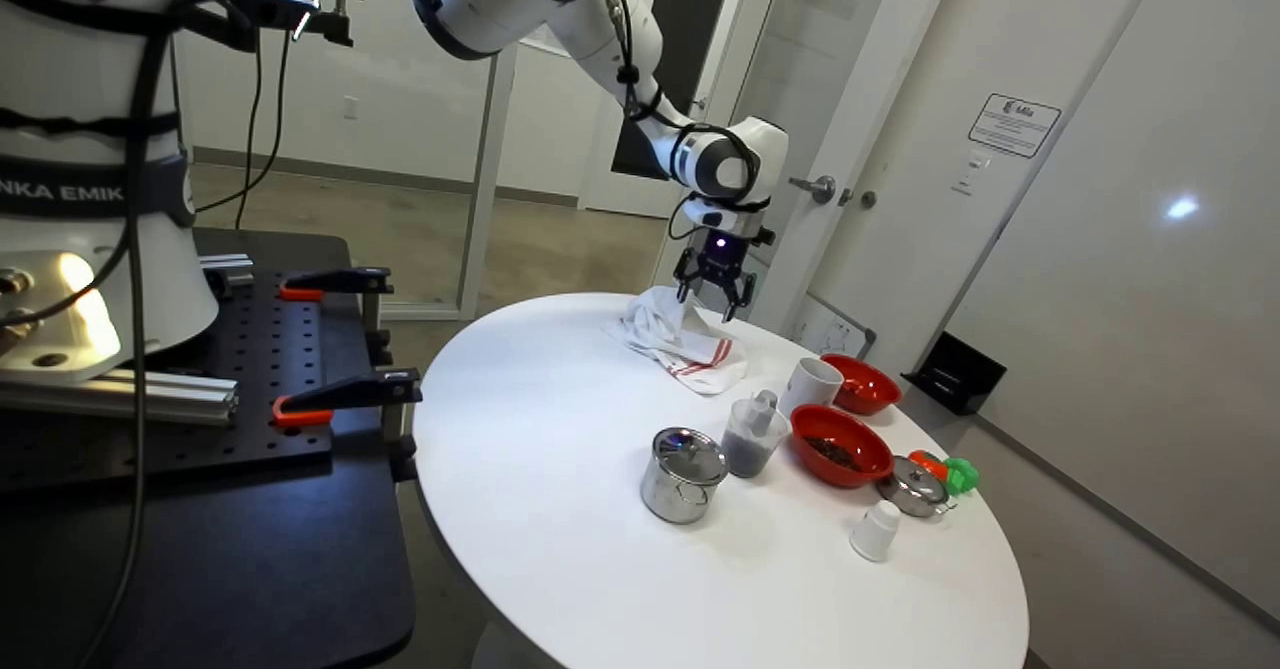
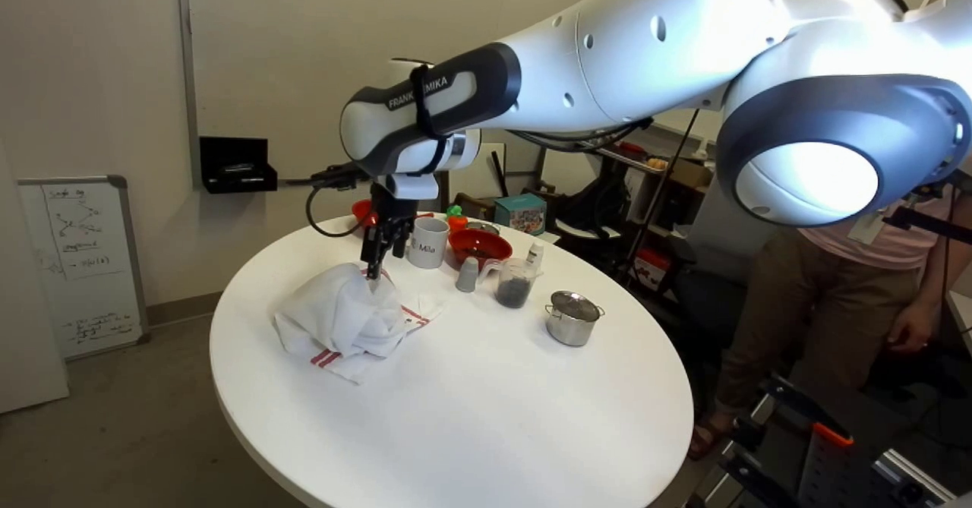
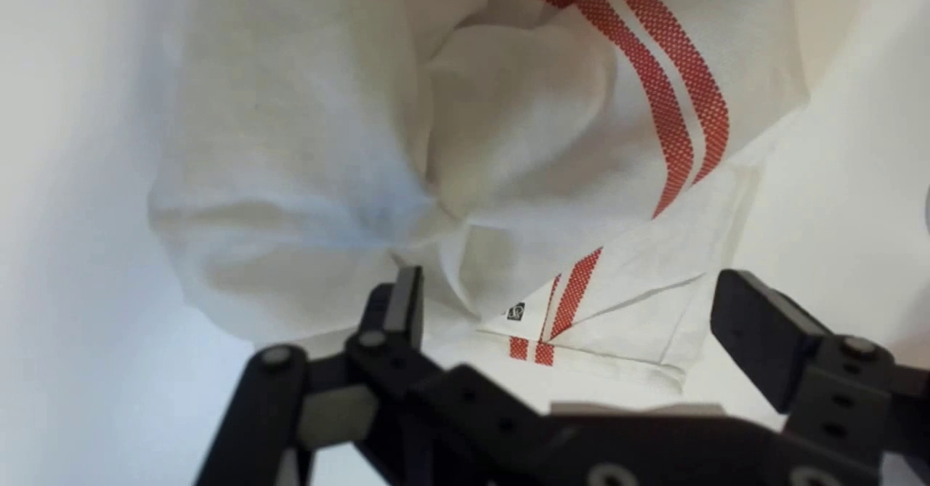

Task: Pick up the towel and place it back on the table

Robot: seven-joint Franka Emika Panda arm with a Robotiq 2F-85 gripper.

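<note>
The towel (image 1: 660, 327), white with red stripes, lies crumpled on the round white table (image 1: 560, 439). It stands up in a bunched mound in an exterior view (image 2: 342, 314), with flat striped edges around it. My gripper (image 1: 708, 305) points down at the towel's side in an exterior view. Its fingers (image 2: 386, 263) overlap the towel's upper edge in an exterior view; I cannot tell whether they touch it. In the wrist view the gripper (image 3: 569, 282) is wide open with nothing between the fingers. The towel (image 3: 305, 123) fills much of that view beyond the fingertips.
Near the towel stand a white mug (image 1: 810, 386), two red bowls (image 1: 840, 446) and a measuring cup (image 1: 750, 436). A steel pot (image 1: 685, 479), a small white cup (image 1: 876, 532), a lidded pan (image 1: 912, 491) and an orange-green toy (image 1: 945, 469) are farther off. A person (image 2: 828, 288) stands beyond the table.
</note>
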